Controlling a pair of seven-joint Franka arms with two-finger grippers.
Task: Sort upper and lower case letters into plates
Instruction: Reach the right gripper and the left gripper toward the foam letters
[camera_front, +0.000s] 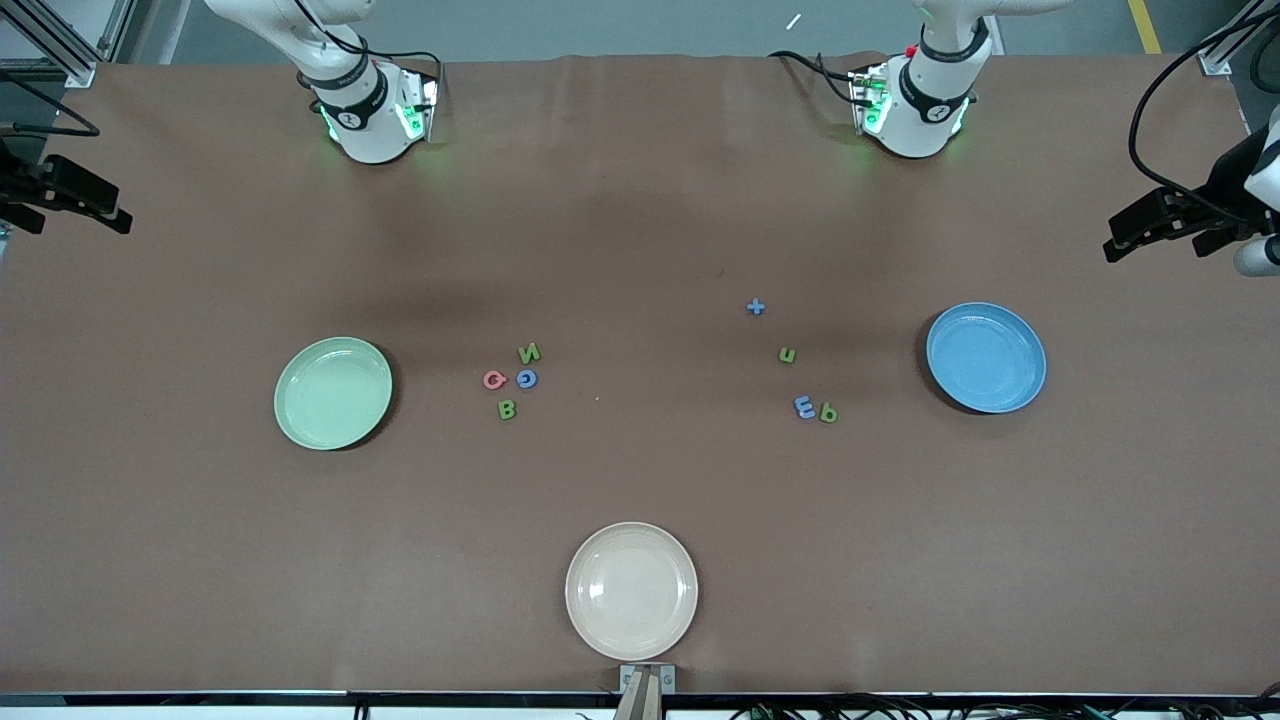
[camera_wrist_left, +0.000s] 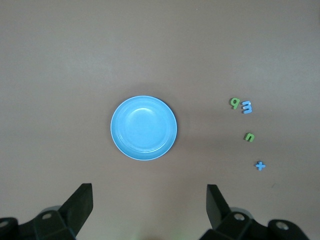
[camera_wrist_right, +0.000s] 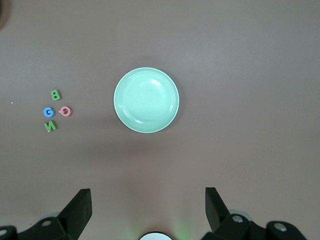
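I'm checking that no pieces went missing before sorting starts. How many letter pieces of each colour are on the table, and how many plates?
Green letters: 4 (N, B, u, b)
Blue letters: 3 (G, E, cross)
Pink-red letters: 1 (G)
Plates: 3 (mint green, blue, cream)
Total: 11

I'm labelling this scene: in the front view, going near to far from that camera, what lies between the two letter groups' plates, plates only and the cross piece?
cream-beige plate → mint green plate → blue plate → blue cross piece
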